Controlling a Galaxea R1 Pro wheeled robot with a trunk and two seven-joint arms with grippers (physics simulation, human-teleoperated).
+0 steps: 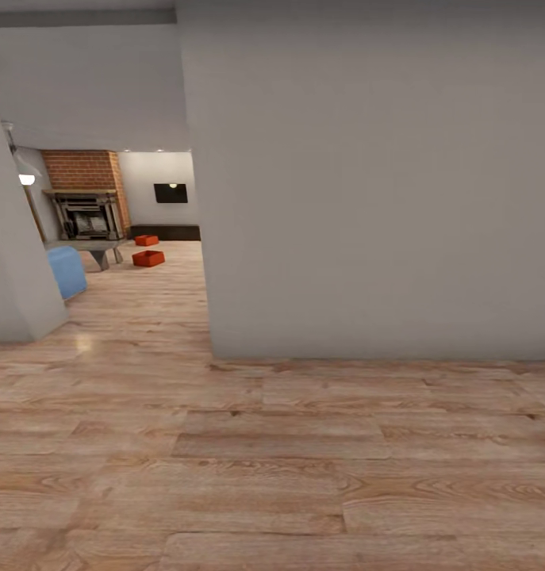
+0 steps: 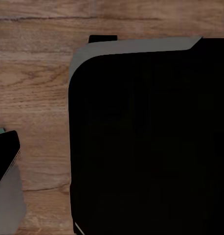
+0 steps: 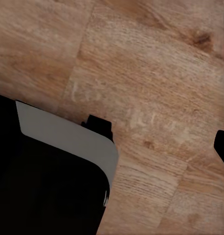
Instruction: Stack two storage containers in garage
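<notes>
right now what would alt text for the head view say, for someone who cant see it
Two orange-red storage containers sit far off on the light wood-plank floor, seen through an opening beside a large white wall. Past them is a red brick fireplace, and nearer, on the left, is part of a blue sofa.

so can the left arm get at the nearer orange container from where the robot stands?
Almost certainly not. The nearer container sits far down the wood floor in the living room, beside the second container near the brick fireplace. A grey wall stands ahead; the base must drive closer first.
</notes>
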